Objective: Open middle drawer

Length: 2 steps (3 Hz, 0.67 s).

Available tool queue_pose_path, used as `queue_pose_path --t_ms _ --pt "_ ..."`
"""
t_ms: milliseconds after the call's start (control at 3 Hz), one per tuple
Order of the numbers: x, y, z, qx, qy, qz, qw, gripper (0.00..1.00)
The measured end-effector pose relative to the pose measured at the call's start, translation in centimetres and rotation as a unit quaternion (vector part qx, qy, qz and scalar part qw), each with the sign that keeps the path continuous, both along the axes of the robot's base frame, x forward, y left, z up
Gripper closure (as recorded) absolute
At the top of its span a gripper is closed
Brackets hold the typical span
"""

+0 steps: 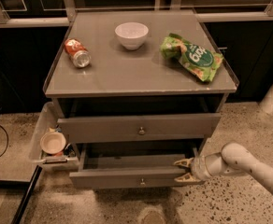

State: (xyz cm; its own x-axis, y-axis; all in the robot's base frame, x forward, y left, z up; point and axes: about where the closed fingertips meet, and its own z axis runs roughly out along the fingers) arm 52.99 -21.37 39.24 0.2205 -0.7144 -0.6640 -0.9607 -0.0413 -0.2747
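Tan jaws, spread, on white arm (pixel 248 164) at grey middle drawer (pixel 122 177) right end. Up-left of jaws: grey counter (pixel 141 73), white bowl (pixel 131 34), red can (pixel 77 52); straight above, green bag (pixel 192 57).
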Motion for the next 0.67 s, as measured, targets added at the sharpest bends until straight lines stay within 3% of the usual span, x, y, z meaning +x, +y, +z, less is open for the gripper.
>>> queue_pose_path --t_ms 333,667 --pt "-0.21 -0.03 0.23 0.000 0.000 0.001 1.0000 0.84" --pt "-0.74 -0.08 0.48 -0.002 -0.001 0.002 1.0000 1.00"
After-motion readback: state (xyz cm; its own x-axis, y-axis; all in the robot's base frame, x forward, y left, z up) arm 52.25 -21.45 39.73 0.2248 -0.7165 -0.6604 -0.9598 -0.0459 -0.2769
